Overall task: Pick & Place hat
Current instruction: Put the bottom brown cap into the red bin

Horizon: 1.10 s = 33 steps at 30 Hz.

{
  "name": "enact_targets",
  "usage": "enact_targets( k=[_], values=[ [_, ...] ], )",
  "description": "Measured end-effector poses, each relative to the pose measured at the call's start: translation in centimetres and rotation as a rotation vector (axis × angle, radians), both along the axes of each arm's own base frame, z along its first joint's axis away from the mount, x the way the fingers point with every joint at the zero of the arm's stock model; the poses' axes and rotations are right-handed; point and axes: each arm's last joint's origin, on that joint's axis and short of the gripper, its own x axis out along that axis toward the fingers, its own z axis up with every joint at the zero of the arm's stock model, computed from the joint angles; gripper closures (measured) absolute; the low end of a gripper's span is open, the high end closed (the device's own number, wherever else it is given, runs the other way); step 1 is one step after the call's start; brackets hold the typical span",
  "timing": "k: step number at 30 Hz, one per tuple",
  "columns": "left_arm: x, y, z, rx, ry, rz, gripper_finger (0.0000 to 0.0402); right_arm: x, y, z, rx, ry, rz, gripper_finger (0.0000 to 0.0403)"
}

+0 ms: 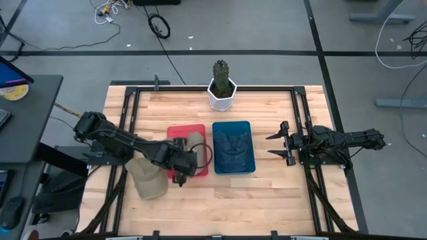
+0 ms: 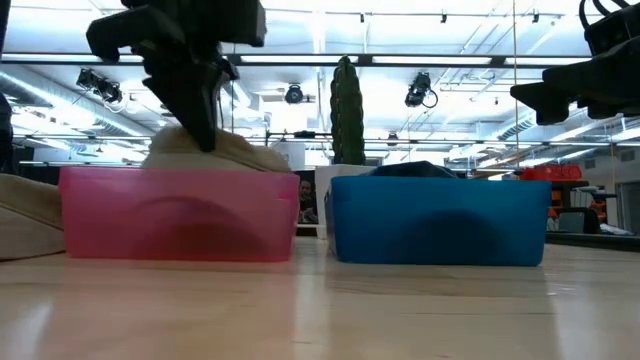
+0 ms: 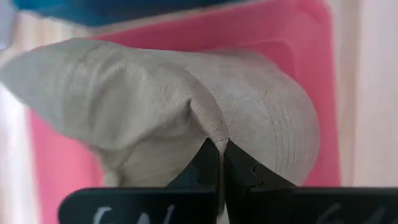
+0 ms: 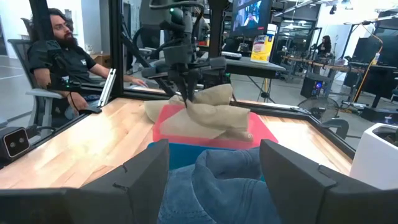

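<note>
- Left gripper (image 3: 219, 163) pinches a fold of the tan hat (image 3: 186, 106), hanging over the pink bin (image 1: 179, 133).
- It should lower fully inside before releasing.
- Right gripper (image 1: 279, 145) waits open beside the blue bin (image 1: 233, 147).

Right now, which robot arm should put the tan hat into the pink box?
The left one. Its gripper is already pinching the tan hat right over the pink box. The right gripper waits open on the far side of the blue box, holding nothing.
</note>
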Motion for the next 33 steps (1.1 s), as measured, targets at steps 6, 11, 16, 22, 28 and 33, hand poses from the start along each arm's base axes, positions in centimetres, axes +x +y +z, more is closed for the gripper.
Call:
enact_targets(
  k=[6,11,16,22,28,33],
  values=[
    [0.7,0.3,-0.4,-0.059,-0.046,-0.023,0.0397,0.0,0.0,0.0,0.000,0.000,0.000,0.0149],
    [0.7,0.6,-0.5,-0.088,-0.037,0.004,0.0397,0.0,0.0,0.0,0.000,0.000,0.000,0.0149],
    [0.8,0.9,-1.0,-0.107,-0.038,0.010,0.0395,0.0,0.0,0.0,0.000,0.000,0.000,0.0149],
    [0.3,2.0,-3.4,-0.129,-0.008,0.018,0.0391,0.0,0.0,0.0,0.000,0.000,0.000,0.0149],
    [0.1,2.7,-3.8,-0.134,0.012,0.054,0.0363,0.0,0.0,0.0,0.000,0.000,0.000,0.0149],
    [0.4,2.4,-3.1,-0.131,0.003,0.026,0.0323,0.0,0.0,0.0,0.000,0.000,0.000,0.0149]
  ],
)
